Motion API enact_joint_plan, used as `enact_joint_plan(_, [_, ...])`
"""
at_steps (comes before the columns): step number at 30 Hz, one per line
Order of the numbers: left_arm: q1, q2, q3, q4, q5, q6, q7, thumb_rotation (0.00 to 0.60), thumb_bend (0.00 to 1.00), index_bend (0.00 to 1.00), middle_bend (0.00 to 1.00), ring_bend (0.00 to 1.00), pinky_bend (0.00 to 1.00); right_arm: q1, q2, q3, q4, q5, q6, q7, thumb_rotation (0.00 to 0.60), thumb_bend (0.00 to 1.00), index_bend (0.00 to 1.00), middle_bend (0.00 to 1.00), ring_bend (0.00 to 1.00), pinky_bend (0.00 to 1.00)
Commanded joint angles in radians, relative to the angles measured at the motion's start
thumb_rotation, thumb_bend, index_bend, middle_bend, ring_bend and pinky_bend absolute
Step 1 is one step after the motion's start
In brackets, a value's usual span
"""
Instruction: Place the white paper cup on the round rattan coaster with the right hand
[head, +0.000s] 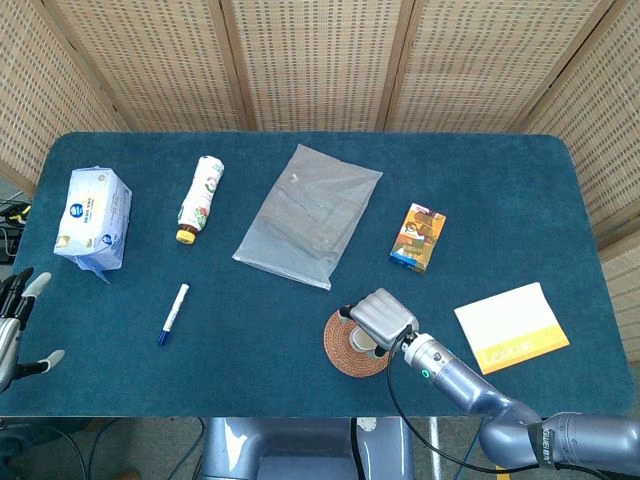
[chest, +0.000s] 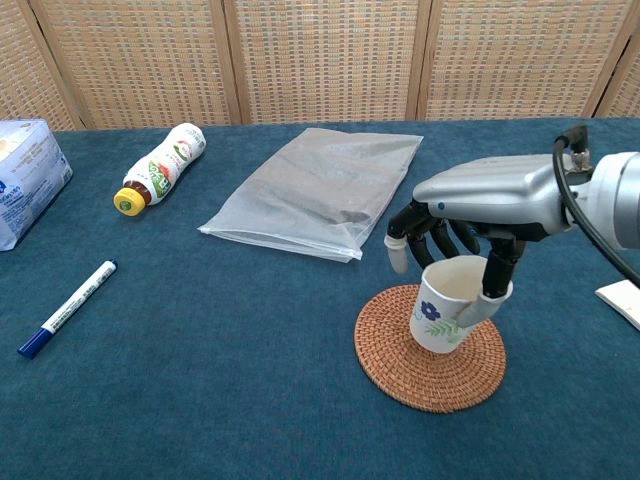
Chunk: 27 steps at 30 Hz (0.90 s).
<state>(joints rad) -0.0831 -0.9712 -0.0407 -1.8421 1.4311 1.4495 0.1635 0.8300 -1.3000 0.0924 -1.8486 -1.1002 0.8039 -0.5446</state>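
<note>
The white paper cup (chest: 443, 311), printed with a blue flower, is tilted over the middle of the round rattan coaster (chest: 390, 355), its base at or just above the weave. My right hand (chest: 478, 205) grips it from above, the fingers behind it and the thumb in front. In the head view the right hand (head: 381, 315) covers part of the cup (head: 363, 343) and the coaster (head: 340, 347). My left hand (head: 14, 312) hangs off the table's left edge, fingers apart, holding nothing.
A clear plastic bag (chest: 317, 190) lies behind the coaster. A bottle (chest: 160, 165), a tissue pack (chest: 25, 180) and a marker (chest: 66, 308) lie to the left. A small carton (head: 418, 238) and a yellow-white booklet (head: 512, 327) lie to the right.
</note>
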Motion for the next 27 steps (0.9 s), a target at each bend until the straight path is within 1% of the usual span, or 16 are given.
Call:
enact_joint_plan(1, [-0.001,0.0,0.001,0.0,0.001,-0.002,-0.001,0.6,0.05,0.0,0.0,0.0,0.0,0.014,0.001,-0.011,-0.016,0.034,0.006,-0.03,0.6,0.12,0.37,0.5,0.51,0.54])
enact_joint_plan(8, [0.0,0.005,0.001,-0.002,-0.002,-0.001,-0.011,0.6,0.05,0.0,0.0,0.0,0.0,0.031,-0.002,-0.025,-0.03,0.081,0.023,-0.07,0.6,0.12,0.37,0.49,0.51,0.54])
enact_joint_plan(11, [-0.001,0.005,0.003,-0.002,0.001,-0.002,-0.01,0.6,0.05,0.0,0.0,0.0,0.0,0.042,-0.006,-0.032,-0.039,0.103,0.033,-0.093,0.6,0.12,0.36,0.47,0.5,0.54])
enact_joint_plan(12, [0.0,0.005,0.003,-0.002,0.002,-0.002,-0.01,0.6,0.05,0.0,0.0,0.0,0.0,0.046,-0.008,-0.034,-0.041,0.109,0.036,-0.099,0.6,0.11,0.33,0.44,0.47,0.53])
enact_joint_plan(14, [0.0,0.005,0.003,-0.002,0.003,0.0,-0.01,0.6,0.05,0.0,0.0,0.0,0.0,0.053,-0.013,-0.04,-0.044,0.122,0.042,-0.113,0.6,0.09,0.25,0.34,0.36,0.47])
enact_joint_plan(16, [0.001,0.006,0.003,-0.002,0.002,0.001,-0.011,0.6,0.05,0.0,0.0,0.0,0.0,0.059,-0.013,-0.047,-0.053,0.139,0.043,-0.123,0.6,0.04,0.14,0.21,0.2,0.33])
enact_joint_plan(18, [0.001,0.007,0.002,-0.001,0.0,0.001,-0.016,0.6,0.05,0.0,0.0,0.0,0.0,0.066,-0.009,-0.052,-0.064,0.153,0.046,-0.134,0.6,0.02,0.11,0.15,0.14,0.26])
enact_joint_plan(23, [0.001,0.008,0.003,0.0,0.001,0.001,-0.019,0.6,0.05,0.0,0.0,0.0,0.0,0.073,-0.001,-0.062,-0.088,0.165,0.069,-0.159,0.6,0.02,0.1,0.13,0.12,0.25])
enact_joint_plan(27, [0.001,0.008,0.003,0.0,0.002,0.001,-0.02,0.6,0.05,0.0,0.0,0.0,0.0,0.066,0.025,-0.072,-0.137,0.148,0.099,-0.17,0.6,0.02,0.09,0.11,0.12,0.25])
